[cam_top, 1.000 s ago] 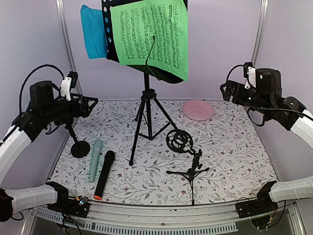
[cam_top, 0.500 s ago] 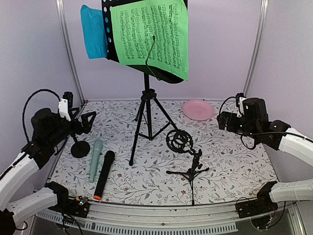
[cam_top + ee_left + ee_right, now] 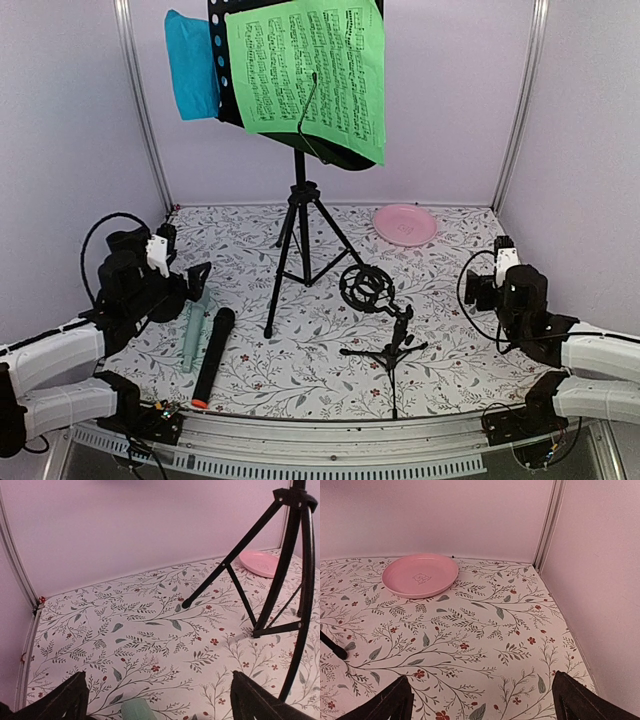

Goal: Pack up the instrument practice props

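Left gripper [image 3: 157, 690] and right gripper [image 3: 480, 690] are hanging spread, empty; left is in the air near the far end of the slim mint-green plastic microphone [image 3: 192, 335].

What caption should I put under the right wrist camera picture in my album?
Open right gripper looks across the flowery table toward a round pink plate.

Round pink plate [image 3: 405, 224] flat on table cover [image 3: 280, 375], far right part, near lilac back wall [image 3: 450, 120]; faint motif at plate centre, too small to read; cover white, printed with grey-green leaves and small red flowers; metal corner posts at back left [image 3: 143, 110] and back right [image 3: 520, 110], both leaning outward toward top; white slotted rail [image 3: 330, 455] along near table edge.
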Robot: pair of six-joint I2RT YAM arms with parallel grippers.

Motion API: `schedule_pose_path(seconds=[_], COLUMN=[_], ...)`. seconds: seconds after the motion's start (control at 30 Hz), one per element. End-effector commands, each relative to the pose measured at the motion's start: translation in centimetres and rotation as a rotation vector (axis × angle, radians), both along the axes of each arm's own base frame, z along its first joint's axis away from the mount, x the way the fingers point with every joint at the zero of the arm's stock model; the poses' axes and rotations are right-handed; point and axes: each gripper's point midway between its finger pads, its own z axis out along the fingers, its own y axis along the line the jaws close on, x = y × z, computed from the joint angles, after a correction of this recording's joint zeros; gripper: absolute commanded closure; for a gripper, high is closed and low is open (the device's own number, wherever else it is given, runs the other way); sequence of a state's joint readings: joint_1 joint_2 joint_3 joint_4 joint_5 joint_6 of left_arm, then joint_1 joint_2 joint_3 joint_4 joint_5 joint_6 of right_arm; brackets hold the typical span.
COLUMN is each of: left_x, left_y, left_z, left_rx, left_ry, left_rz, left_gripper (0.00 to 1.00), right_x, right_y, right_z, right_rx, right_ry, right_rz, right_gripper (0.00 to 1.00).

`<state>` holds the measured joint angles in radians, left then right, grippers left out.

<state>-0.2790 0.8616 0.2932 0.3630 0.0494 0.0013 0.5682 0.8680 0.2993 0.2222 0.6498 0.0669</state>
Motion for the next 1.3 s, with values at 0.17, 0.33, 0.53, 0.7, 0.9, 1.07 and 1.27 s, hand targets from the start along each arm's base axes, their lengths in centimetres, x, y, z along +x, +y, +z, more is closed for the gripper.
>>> schedule_pose_path(seconds=[0.17, 0.33, 0.53, 0.7, 0.9, 1.07, 1.27], left_x=[3.7, 5.2, 8.0, 9.1, 9.1, 9.1, 8.7], left_y=[2.4, 3.1, 3.3, 4.7, 6.5, 5.9, 5.8], left_z=[0.0, -1.5, -2.8, -3.1, -2.9, -3.1, -2.5], left_rx=[0.163, 0.149, 0.153, 0.146, 0.13, 0.126, 0.1], left_ry=[-0.145, -0.124, -0.104, -0.082, -0.085, -0.08, -0.13], left_rz=[0.142, 0.141, 0.11, 0.122, 0.151, 0.105, 0.101], left_gripper=[0.01, 0.01, 0.01, 0.01, 0.01, 0.01, 0.01], right_x=[-1.5, -1.1, 0.6, 3.2, 5.4, 5.6, 7.2], right_y=[-3.3, -5.0, -6.3, -6.5, -6.3, -7.4, -7.2], right_z=[1.1, 1.6, 2.2, 2.7, 2.1, 1.0, 0.2], right_rx=[0.048, 0.055, 0.056, 0.084, 0.039, 0.096, 0.078], right_ry=[-0.284, -0.336, -0.37, -0.395, -0.366, -0.378, -0.33], right_rz=[-0.065, -0.087, -0.073, -0.032, 0.034, 0.017, 0.025], right_gripper=[0.01, 0.01, 0.01, 0.01, 0.01, 0.01, 0.01])
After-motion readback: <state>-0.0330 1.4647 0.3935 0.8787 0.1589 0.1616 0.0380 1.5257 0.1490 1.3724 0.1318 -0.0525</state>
